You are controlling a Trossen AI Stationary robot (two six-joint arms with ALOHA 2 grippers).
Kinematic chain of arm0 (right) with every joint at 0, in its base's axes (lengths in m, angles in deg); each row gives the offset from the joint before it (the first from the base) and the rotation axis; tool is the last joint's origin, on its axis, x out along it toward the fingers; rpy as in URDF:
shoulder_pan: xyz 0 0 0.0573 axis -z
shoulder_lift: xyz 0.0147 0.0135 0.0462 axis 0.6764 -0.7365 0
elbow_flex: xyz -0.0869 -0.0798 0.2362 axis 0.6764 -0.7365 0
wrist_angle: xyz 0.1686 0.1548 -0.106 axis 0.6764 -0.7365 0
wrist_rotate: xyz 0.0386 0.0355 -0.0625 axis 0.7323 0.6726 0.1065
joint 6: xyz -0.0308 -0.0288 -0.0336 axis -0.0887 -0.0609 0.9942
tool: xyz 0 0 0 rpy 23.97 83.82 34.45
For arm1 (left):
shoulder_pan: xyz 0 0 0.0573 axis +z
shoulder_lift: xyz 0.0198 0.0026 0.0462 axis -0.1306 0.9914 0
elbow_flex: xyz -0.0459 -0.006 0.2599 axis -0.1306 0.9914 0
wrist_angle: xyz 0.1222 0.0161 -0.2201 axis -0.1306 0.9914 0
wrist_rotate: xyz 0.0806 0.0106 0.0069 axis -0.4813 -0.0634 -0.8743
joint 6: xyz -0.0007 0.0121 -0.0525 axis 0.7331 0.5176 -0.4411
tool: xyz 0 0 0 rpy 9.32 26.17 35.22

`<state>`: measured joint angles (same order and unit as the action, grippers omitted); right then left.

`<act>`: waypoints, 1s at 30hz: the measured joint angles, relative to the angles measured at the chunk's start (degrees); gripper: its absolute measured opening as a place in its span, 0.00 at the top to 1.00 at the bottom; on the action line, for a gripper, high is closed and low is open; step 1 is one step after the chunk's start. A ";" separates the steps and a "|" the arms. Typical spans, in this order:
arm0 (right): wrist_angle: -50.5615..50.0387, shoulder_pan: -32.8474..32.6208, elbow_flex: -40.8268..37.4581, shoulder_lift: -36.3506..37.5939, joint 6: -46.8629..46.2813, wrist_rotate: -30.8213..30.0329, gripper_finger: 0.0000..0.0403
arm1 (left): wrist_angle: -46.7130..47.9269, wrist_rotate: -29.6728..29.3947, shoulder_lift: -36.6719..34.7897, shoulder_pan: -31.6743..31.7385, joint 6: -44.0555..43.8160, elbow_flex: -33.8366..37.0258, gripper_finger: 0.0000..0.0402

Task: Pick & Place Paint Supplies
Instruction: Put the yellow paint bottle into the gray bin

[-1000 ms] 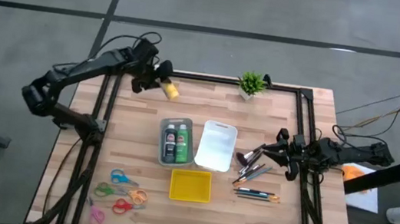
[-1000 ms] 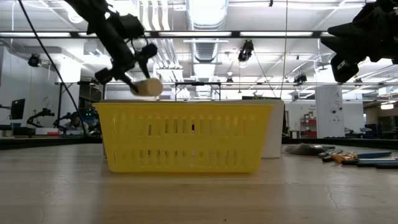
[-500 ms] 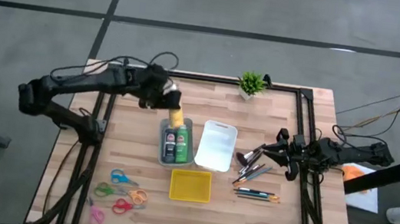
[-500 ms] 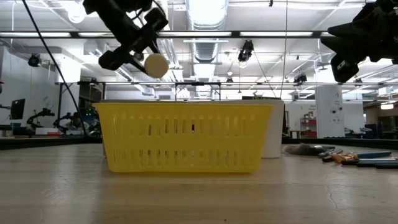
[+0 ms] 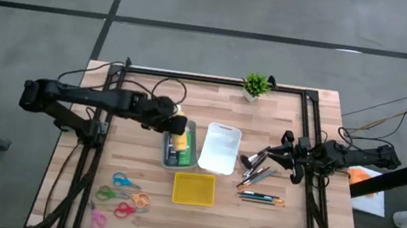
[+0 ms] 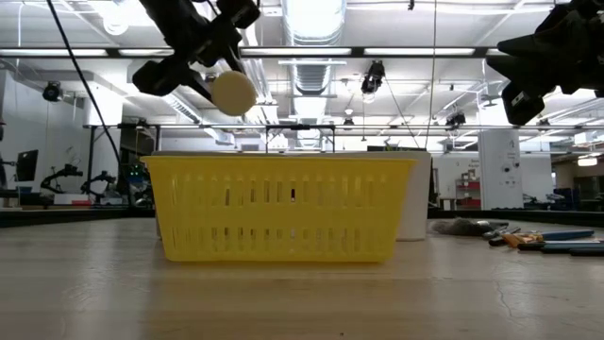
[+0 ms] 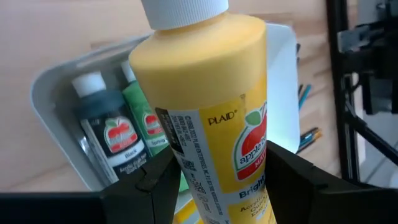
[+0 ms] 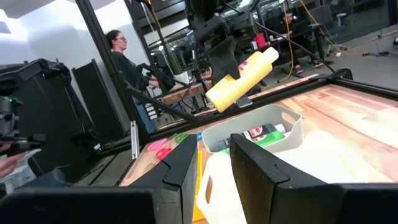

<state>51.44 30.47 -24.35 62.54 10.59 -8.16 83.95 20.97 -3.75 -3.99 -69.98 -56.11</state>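
A: Where's the yellow bottle (image 5: 178, 137)?

B: Left pincer (image 5: 168, 122) pinching it, tilted, over the grey bin (image 5: 192, 156) w/ green bottle (image 7: 144, 118) & dark bottle (image 7: 109, 134), prob lining up the free slot.

A: Right pincer (image 8: 209, 163)?

B: Slightly spread, empty, waiting by the brushes (image 5: 258, 167) at the counter (image 5: 283, 227) edge.

Robotics lab: ceiling strip lights (image 6: 311, 52), other robot arms (image 6: 66, 175) on benches, concrete floor (image 5: 280, 14).
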 joint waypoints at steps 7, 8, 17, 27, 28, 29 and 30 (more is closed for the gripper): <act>0.00 0.02 -0.01 0.00 0.00 -0.01 0.77 | 0.37 0.06 5.22 -3.84 -3.81 0.04 0.52; 0.02 0.00 0.01 0.00 0.00 0.01 0.77 | 0.39 0.04 6.26 -4.18 -4.97 0.04 0.52; 0.02 0.00 -0.01 0.02 0.00 0.01 0.77 | -0.17 0.48 15.60 -4.18 -7.86 0.04 0.52; 0.02 0.00 0.01 0.02 0.00 0.01 0.77 | -1.34 2.40 19.88 -4.11 -10.49 -0.14 0.52; 0.02 0.01 0.00 0.02 0.00 0.00 0.77 | -1.17 2.38 19.58 -4.05 -10.81 -0.10 0.52; 0.02 0.01 0.00 0.02 0.00 0.01 0.77 | -1.16 2.29 19.49 -3.99 -10.82 -0.07 0.52; 0.02 0.00 -0.01 0.02 0.00 0.01 0.77 | -1.14 2.10 19.30 -3.91 -10.84 -0.07 0.52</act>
<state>51.46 30.47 -24.36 62.56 10.59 -8.15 82.81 23.07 15.55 -7.91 -80.82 -56.18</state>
